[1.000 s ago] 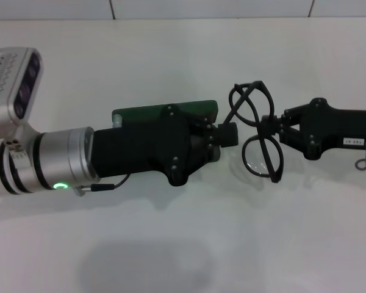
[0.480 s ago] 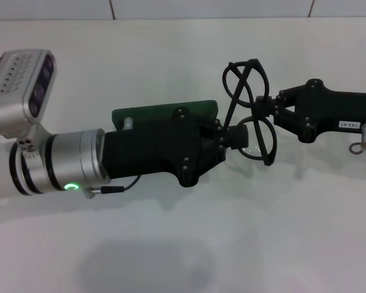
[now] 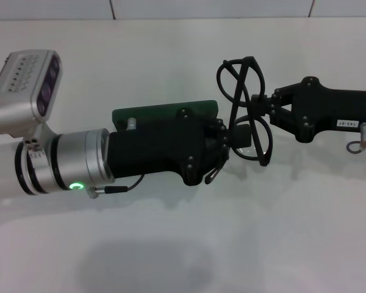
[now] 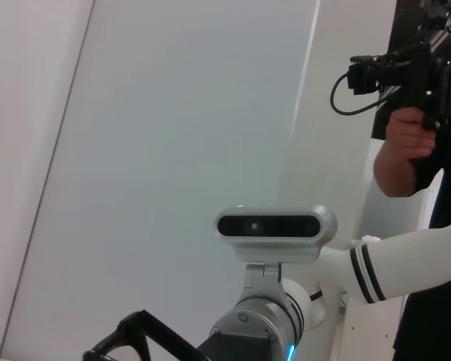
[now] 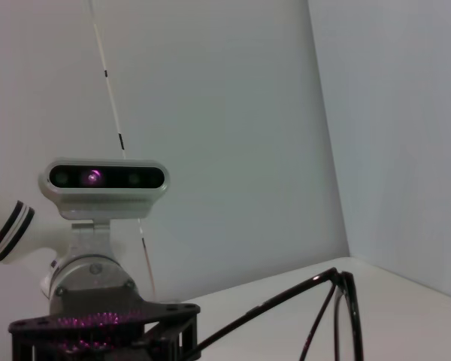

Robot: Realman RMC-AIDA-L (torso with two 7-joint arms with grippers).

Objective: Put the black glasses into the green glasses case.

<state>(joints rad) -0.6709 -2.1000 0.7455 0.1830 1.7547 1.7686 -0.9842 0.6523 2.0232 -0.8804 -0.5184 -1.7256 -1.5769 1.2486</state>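
One pair of black glasses (image 3: 247, 113), pinched at the bridge by the right gripper (image 3: 262, 113), hangs just beside one green glasses case (image 3: 165, 113). The left gripper (image 3: 226, 141) covers the case; its grip cannot be told.

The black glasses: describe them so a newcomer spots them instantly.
On the white table, look between the two black arms meeting mid-scene. The black glasses hang at the right gripper, just past the green case. They are the only thin, looped wire-like frame with clear lenses.
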